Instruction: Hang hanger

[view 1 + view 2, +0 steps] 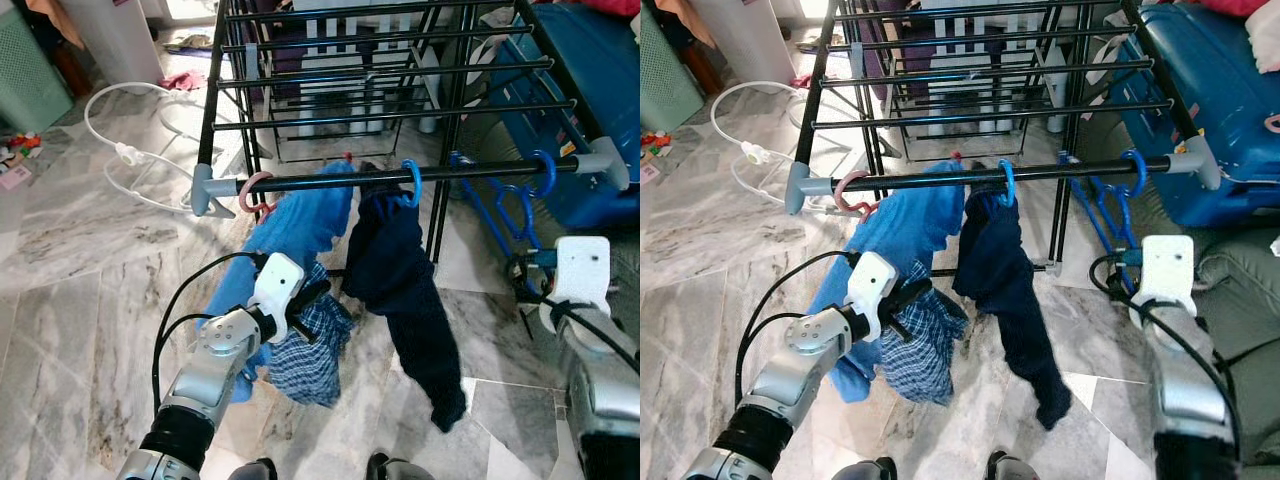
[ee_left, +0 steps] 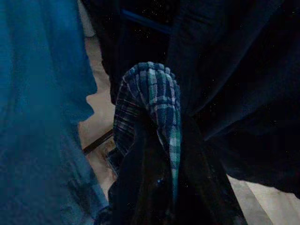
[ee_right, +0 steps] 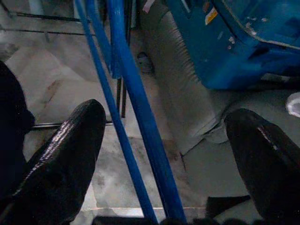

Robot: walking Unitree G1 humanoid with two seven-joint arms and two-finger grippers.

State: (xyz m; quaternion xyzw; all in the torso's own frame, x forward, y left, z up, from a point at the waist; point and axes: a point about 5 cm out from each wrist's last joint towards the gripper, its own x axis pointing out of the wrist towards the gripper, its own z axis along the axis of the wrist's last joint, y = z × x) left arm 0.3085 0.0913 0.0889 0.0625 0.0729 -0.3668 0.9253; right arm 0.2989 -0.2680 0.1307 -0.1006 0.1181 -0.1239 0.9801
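Left gripper (image 1: 318,300) pinches the plaid shirt (image 1: 305,350) below the rack rail (image 1: 400,178), beside the navy garment (image 1: 400,290); soft, floppy, light, so I'd hold near the bunched top; right gripper (image 3: 166,154) spread wide around the empty blue hanger (image 1: 515,205); thin, stiff.
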